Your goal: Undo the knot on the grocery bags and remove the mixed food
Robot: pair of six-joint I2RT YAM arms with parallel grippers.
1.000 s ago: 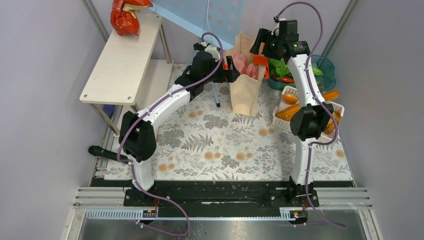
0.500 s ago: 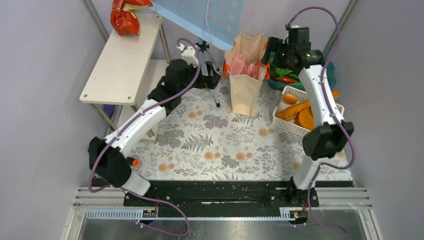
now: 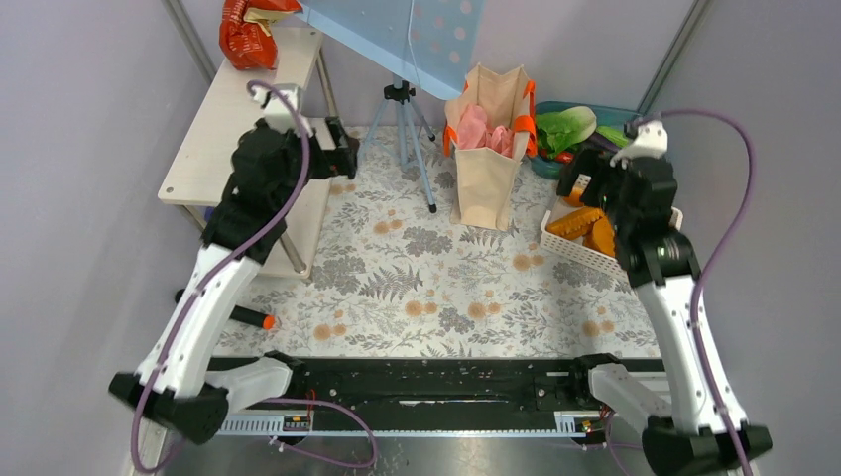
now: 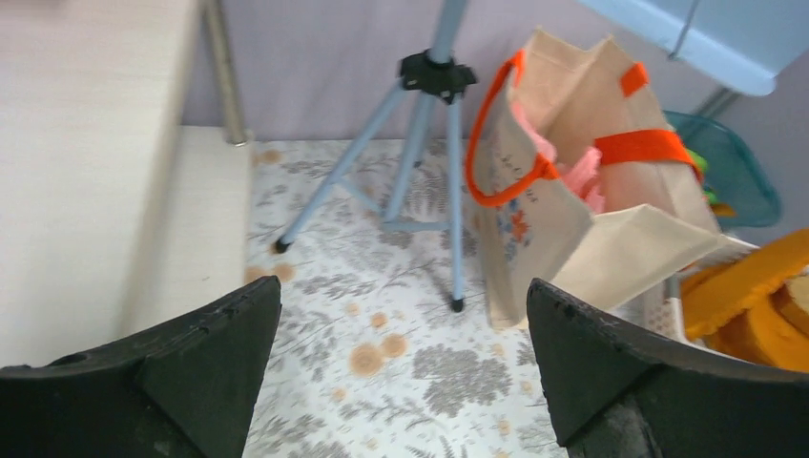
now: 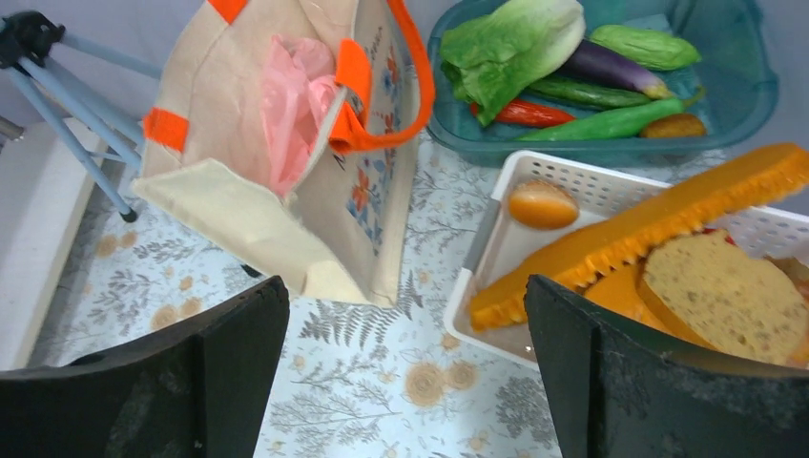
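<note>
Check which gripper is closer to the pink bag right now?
Right. The right gripper sits just right of the tote holding the pink bag, over the white basket. The left gripper is farther off, by the shelf.

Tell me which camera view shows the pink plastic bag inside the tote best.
The right wrist view: the pink bag fills the tote's open mouth, close up. The top view shows it smaller; the left wrist view catches only a strip behind the orange handle.

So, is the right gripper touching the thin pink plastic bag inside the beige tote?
Apart. In the right wrist view the open right gripper has only floral tablecloth between its fingers, and the thin pink plastic bag sits well beyond them in the beige tote.
</note>
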